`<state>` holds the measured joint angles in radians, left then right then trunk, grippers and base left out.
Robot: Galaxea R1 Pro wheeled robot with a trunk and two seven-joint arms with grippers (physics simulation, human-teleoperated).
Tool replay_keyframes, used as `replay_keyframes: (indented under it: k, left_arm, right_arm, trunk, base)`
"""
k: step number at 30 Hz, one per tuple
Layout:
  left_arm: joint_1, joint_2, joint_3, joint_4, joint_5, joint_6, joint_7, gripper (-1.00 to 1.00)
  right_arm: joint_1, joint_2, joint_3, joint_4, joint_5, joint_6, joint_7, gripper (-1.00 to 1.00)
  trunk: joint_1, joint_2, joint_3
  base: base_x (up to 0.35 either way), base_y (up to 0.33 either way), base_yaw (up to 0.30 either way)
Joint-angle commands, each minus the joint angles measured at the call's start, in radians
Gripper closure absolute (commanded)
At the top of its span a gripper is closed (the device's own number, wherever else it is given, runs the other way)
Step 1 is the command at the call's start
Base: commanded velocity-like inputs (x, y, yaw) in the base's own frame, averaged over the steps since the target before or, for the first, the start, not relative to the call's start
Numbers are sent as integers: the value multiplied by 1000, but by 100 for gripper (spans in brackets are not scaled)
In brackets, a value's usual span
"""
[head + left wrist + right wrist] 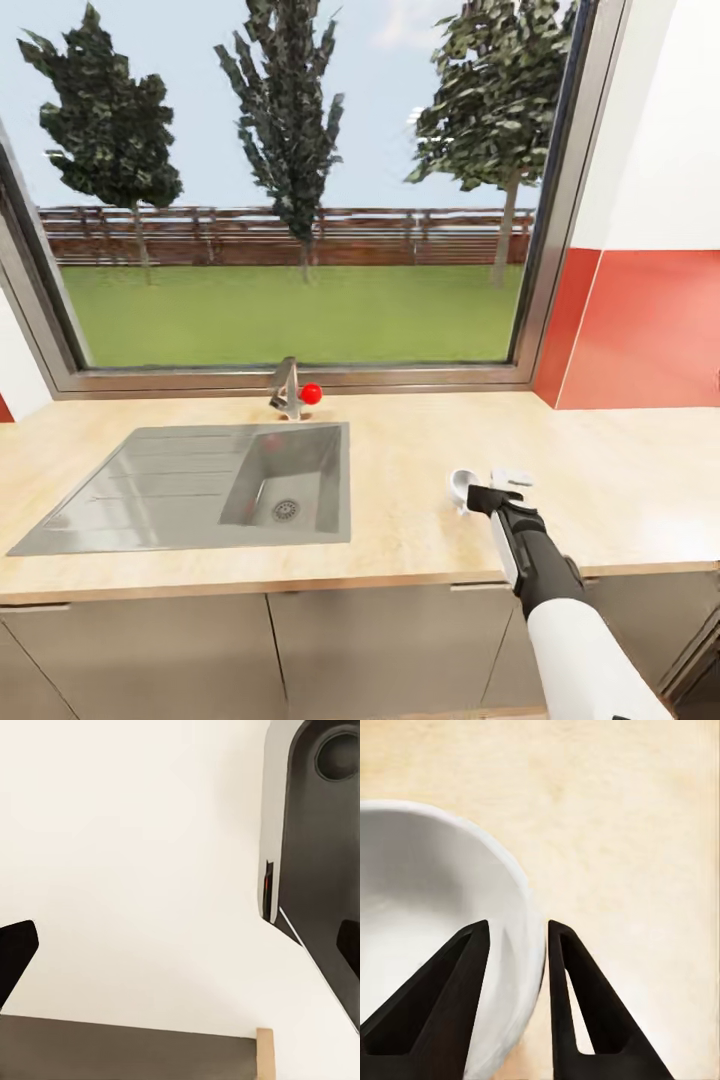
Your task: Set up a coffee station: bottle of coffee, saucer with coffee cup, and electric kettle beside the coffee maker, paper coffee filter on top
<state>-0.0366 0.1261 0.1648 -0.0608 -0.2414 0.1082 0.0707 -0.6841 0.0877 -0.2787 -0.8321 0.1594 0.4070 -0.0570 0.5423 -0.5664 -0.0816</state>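
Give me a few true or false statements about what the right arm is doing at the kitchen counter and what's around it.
1. The right gripper has its fingers on either side of the coffee cup wall. True.
2. The coffee cup sits inside the steel sink. False: it is over the kitchen countertop, to the right of the sink.
3. The tap by the window has a red knob. True.
4. The cup is resting on a saucer. False: light wood shows beside it in the right wrist view.
5. The coffee cup is black. False: it is white.
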Motion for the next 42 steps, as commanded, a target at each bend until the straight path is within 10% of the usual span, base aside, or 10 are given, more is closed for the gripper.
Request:
replay_keyframes:
  k: [1, 42]
  left_arm:
    - [-1, -1, 8, -2, -9, 6, 2, -100]
    - [-1, 7, 8, -2, 7, 8, 15, -100]
  right_arm:
    - [0, 7, 11, -16, 9, 4, 5, 100]
    - [-1, 17, 64, -62, 6, 3, 85, 100]
  trunk:
    - [0, -2, -2]
    - [0, -2, 9]
  base:
    - [-280, 218, 0]
    - [-176, 283, 123]
